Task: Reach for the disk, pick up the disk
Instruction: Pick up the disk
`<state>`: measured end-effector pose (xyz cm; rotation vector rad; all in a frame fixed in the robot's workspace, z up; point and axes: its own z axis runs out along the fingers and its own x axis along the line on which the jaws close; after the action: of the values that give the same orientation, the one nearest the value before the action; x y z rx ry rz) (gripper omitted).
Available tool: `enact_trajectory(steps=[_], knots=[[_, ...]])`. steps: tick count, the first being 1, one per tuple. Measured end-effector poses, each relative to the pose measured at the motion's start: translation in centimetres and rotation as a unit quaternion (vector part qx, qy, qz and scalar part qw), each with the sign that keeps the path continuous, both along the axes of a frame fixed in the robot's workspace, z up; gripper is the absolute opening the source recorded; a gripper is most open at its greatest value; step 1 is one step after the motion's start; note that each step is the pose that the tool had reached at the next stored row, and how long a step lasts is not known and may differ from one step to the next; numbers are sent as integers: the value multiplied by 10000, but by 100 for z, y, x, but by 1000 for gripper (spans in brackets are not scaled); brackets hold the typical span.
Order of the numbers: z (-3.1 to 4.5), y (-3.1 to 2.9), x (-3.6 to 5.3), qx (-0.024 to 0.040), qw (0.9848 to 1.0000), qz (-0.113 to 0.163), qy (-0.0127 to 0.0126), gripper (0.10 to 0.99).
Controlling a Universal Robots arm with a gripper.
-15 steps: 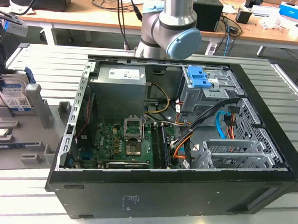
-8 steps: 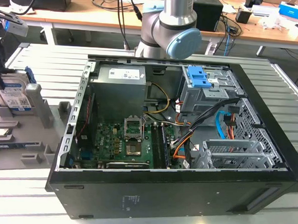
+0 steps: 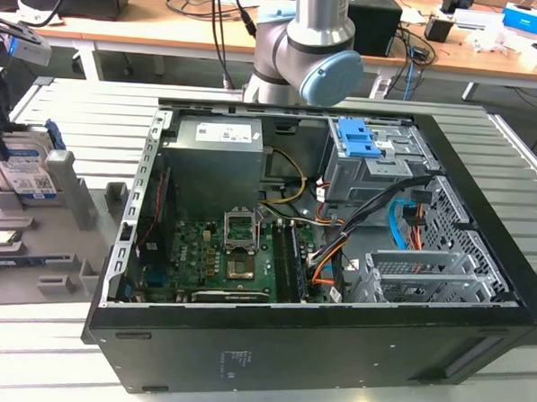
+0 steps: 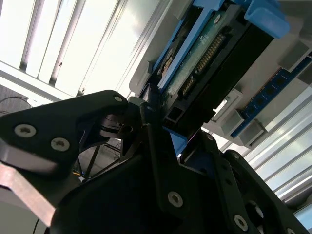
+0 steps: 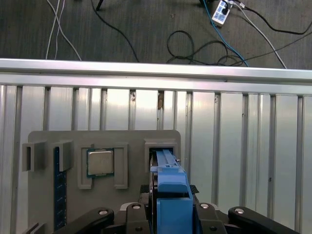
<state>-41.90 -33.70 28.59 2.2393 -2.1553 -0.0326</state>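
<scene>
Disk of flat silver metal with blue rails (image 5: 168,175) stands in the grey plastic fixture (image 5: 53,139). Black gripper (image 5: 169,209) looks pinched on it. Grab seems done; lifting needs a straight pull, I think.

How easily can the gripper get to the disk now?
Probably yes: in the first wrist view the gripper is right at the disk, which stands in the grey fixture, nothing between them.
</scene>
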Motion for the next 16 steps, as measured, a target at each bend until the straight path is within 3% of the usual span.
enact_trajectory(steps=[8, 16], knots=[[4, 0, 5, 1, 10000, 0, -1, 365], [133, 1, 7, 0, 10000, 0, 0, 365]])
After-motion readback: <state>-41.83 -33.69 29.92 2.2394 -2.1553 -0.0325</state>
